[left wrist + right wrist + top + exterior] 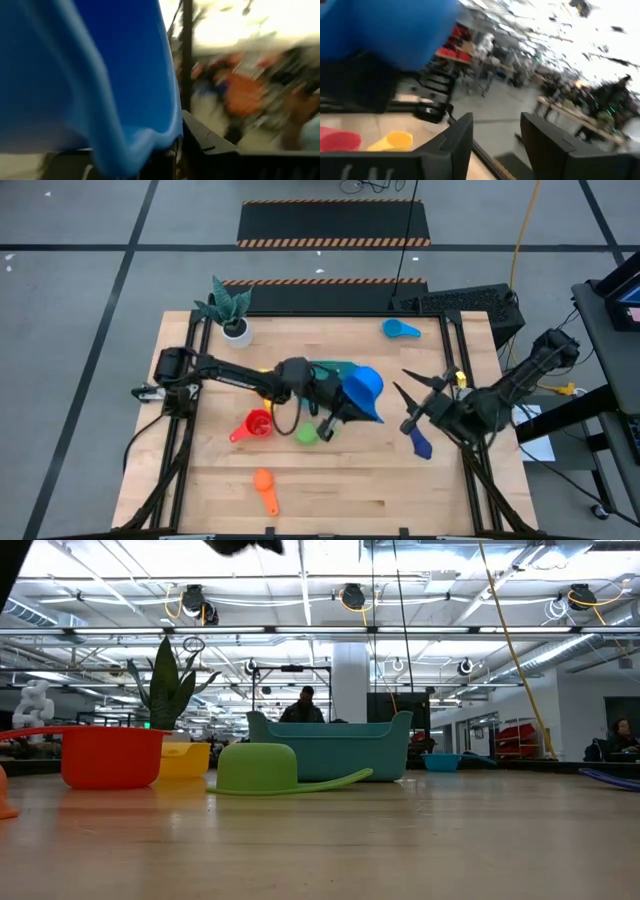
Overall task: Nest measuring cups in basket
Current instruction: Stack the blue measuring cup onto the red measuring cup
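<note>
My left gripper (340,408) is over the table's middle, shut on a large blue cup (364,390) held in the air beside the teal basket (328,368), which my arm partly hides. The basket stands on the table (330,748). The red cup (256,425) stands upright. The green cup (307,434) lies mouth down (256,768). The yellow cup (186,760) is behind the red cup (100,755). The orange cup (265,484) lies near the front edge and the light blue cup (400,330) at the far right. My right gripper (410,388) is open and empty, right of the blue cup. My left gripper holds the large blue cup by its front end. The cup's own wall (125,100) fills the left half of the left wrist view and hides one finger, so the kind of hold does not show. The cup is lifted clear of the table and the basket.
A white pot with a green plant (233,315) stands at the far left corner. A small dark blue cup (420,442) lies under my right arm near the right edge. Black frame rails (455,350) run along both table sides. Bare wood lies near the front right.
</note>
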You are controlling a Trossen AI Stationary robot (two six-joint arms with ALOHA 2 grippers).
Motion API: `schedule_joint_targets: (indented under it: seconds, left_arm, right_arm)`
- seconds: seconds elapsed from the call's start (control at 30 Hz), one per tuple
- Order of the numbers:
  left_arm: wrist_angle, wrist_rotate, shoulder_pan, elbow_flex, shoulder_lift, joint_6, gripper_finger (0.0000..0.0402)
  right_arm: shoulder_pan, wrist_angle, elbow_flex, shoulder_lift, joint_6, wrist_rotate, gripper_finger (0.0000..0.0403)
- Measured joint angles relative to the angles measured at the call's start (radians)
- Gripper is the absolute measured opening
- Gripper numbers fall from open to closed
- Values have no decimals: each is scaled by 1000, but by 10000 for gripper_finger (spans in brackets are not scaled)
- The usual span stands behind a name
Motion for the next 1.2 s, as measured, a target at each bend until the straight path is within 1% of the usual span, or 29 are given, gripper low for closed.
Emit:
schedule_joint_targets:
  seconds: [0.07,0.13,0.23,0.3,0.33,0.4,0.5,0.6,0.7,0.77,0.8,0.83,0.87,0.93,0.97,1.0,1.03,1.07,1.2]
  left_arm:
    - [-174,-154,-48,6,-39,123,4]
    - [-338,-325,-96,6,-83,224,4]
    - [-509,-553,-157,8,-135,307,5]
    - [-604,-663,-185,8,-154,316,7]
    - [-639,-706,-193,9,-156,315,8]
    - [-762,-771,-211,6,-175,312,8]
    - [-880,-789,-214,9,-179,270,4]
    - [-1021,-801,-211,8,-176,205,5]
    - [-1125,-806,-203,8,-176,131,11]
    - [-1194,-807,-198,8,-177,81,10]
    - [-1225,-807,-195,8,-177,62,7]
    - [-1250,-807,-192,8,-177,44,5]
    - [-1272,-807,-191,8,-177,27,5]
    - [-1318,-807,-187,8,-177,-5,7]
    - [-1341,-807,-185,8,-177,-20,10]
    - [-1364,-806,-184,8,-177,-36,12]
    - [-1386,-806,-183,8,-177,-52,13]
    - [-1408,-806,-183,8,-177,-70,13]
    - [-1491,-797,-183,8,-177,-132,5]
  right_arm:
    - [47,1,21,10,-19,60,167]
    - [85,0,37,24,-22,94,170]
    - [117,0,55,48,-31,148,173]
    - [120,10,60,67,-35,152,175]
    - [119,22,60,79,-34,153,177]
    - [114,74,60,104,-49,149,182]
    - [91,166,60,144,-103,137,193]
    - [76,212,60,175,-101,59,208]
    - [49,176,74,207,-34,-45,224]
    - [24,90,97,229,42,-105,231]
    - [7,37,111,238,99,-156,234]
    - [-11,-17,122,245,169,-230,235]
    - [-34,-77,131,252,254,-324,236]
    - [-98,-177,148,273,434,-570,235]
    - [-133,-208,156,289,503,-671,234]
    - [-162,-228,163,309,548,-728,234]
    - [-185,-243,169,327,568,-748,233]
    - [-203,-255,174,343,571,-743,232]
    - [-241,-292,175,387,528,-629,232]
